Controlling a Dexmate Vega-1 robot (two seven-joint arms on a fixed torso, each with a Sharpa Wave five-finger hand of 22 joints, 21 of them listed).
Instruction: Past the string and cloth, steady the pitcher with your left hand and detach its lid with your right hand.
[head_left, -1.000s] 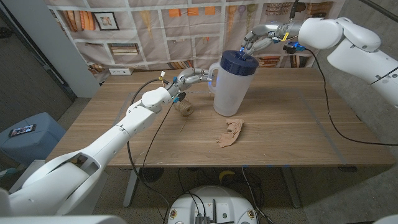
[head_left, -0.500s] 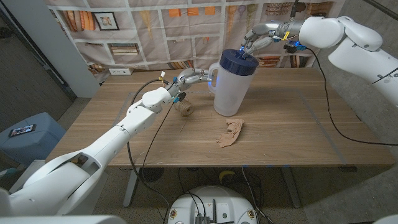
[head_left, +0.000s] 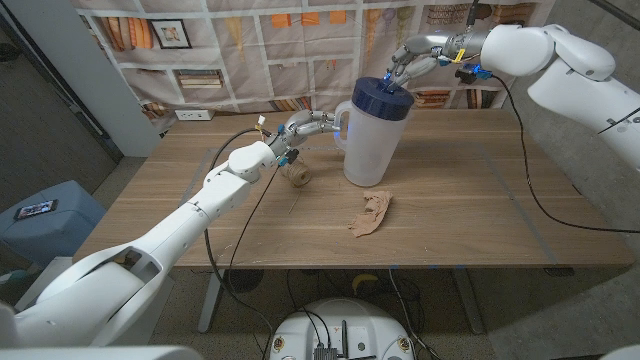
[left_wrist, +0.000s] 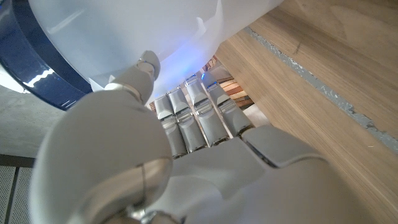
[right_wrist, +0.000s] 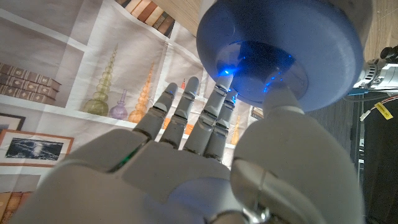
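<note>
- Standing upright near the middle of the worktop (head_left: 470, 215), toward its far edge, the pitcher (head_left: 372, 140) carries its lid (head_left: 383, 100) seated on top, so the detaching step is not yet done.
- Judging from the head view, the step in hand is pulling the grasped lid up off the pitcher; the right robot hand (head_left: 412, 62) is over the lid's top with fingertips in the recess at its middle, closed on it.
- The right wrist view shows the fingertips in the recess of the lid's round top, thumb close against it; a good grasp would seat thumb and fingers on opposite sides for the pull.
- The left robot hand (head_left: 312, 124) sits at the pitcher's handle side; the left wrist view shows its fingers (left_wrist: 193, 118) lying against the white wall, yet whether they truly grip or merely touch is unclear.
- Pulling should probably go straight up, or with a slight twist, while the left robot hand presses firmly, since a tall light pitcher could tip or slide.
- The pitcher looks translucent white plastic, tall, slightly tapered, with a looped handle; its lid is dark blue and glossy.
- A ball of string (head_left: 297, 176) lies near the left wrist, and a crumpled tan cloth (head_left: 371, 214) lies just in front of the pitcher, both nearer the robot.
</note>
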